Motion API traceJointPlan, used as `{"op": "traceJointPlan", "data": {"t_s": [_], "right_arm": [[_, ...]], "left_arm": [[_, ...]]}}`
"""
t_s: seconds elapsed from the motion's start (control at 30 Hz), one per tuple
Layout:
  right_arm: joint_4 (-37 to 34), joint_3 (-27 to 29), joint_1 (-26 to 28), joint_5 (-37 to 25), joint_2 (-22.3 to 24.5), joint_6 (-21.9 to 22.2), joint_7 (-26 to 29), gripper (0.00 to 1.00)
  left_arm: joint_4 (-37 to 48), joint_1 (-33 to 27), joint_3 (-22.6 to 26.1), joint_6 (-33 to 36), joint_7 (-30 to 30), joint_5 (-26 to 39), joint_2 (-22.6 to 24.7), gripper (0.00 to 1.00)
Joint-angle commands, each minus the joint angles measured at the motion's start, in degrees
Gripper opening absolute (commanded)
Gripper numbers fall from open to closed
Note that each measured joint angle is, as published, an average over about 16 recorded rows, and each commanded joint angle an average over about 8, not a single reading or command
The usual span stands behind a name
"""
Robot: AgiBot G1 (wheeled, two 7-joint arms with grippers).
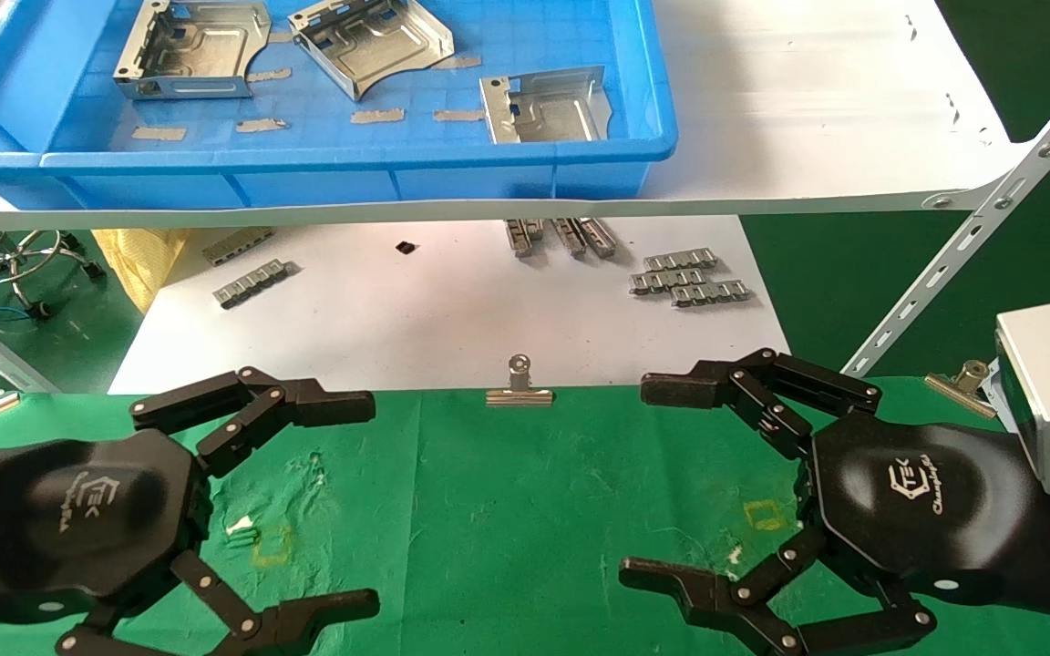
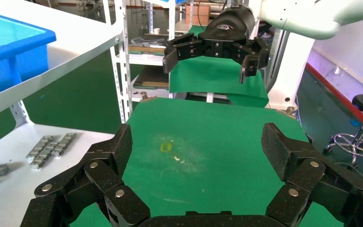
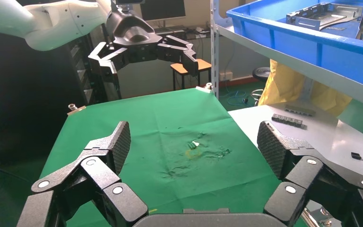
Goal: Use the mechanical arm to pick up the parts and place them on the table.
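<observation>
Three parts (image 1: 192, 47) (image 1: 370, 41) (image 1: 545, 107) in the blue tray (image 1: 324, 169) on the white shelf (image 1: 808, 109), all lying flat and apart from each other, none yet on the table (image 1: 507, 510). Small grey strips (image 1: 377, 116) scattered between them on the tray floor; not to be taken.

Below and nearer, left hand (image 1: 279, 501) and right hand (image 1: 716, 483) hovering high over the green cloth, both with fingers spread wide and holding nothing. Same in the wrist views: left hand (image 2: 196, 161) empty above a yellow mark (image 2: 165, 147), right hand (image 3: 194, 161) empty above the cloth too.

Judged as the start: no part lifted yet. Probably best to begin with the part nearest the tray's front wall, on the right side, with the right hand. Needs first a lift well above the shelf edge and the tray wall, then a descent from above, not a reach from the front. Good to put fingers across two upturned edges, since the flat sheet gives little to grip. Risk of sliding the thin metal on the tray floor, or of catching a loose strip together with it. Then a slow carry down to a bare place on the cloth, away from the binder clip (image 1: 519, 387) at its far edge.
</observation>
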Motion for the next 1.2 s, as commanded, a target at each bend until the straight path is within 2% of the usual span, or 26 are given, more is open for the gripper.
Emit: {"op": "traceJointPlan", "data": {"t_s": [0.03, 1.2], "right_arm": [[0.0, 0.0, 0.0, 0.0, 0.0, 0.0, 0.0, 0.00], [0.0, 0.0, 0.0, 0.0, 0.0, 0.0, 0.0, 0.00]], "left_arm": [[0.0, 0.0, 0.0, 0.0, 0.0, 0.0, 0.0, 1.00], [0.0, 0.0, 0.0, 0.0, 0.0, 0.0, 0.0, 1.00]]}}
